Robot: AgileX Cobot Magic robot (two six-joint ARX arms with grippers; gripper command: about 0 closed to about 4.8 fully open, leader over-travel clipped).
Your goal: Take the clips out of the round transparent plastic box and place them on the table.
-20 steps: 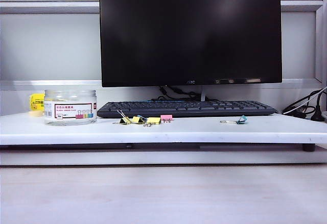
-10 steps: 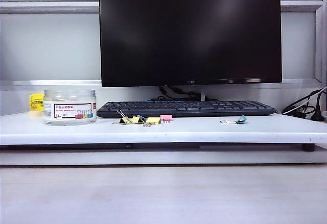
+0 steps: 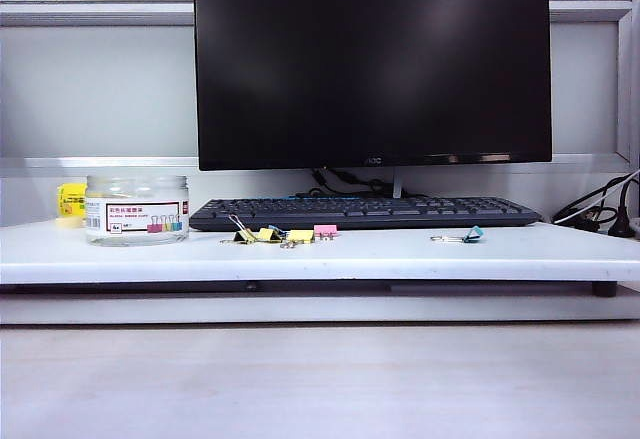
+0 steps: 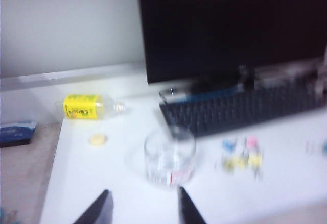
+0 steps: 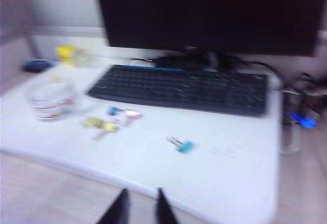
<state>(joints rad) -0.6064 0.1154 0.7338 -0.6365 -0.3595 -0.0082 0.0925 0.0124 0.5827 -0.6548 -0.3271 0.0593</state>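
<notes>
The left gripper (image 4: 143, 208) hangs above the table (image 3: 400, 254) with its jaws spread and empty, the round transparent plastic box (image 4: 169, 156) just beyond them. The right gripper (image 5: 141, 208) hovers off the table's front edge, its jaws pressed nearly together on nothing. In the exterior view neither arm appears; the box stands at the left of the table, and the clips (image 3: 270, 234) lie at centre in front of the keyboard (image 3: 365, 212), beside a pink clip (image 3: 325, 230). A teal clip (image 3: 470, 235) lies further right.
</notes>
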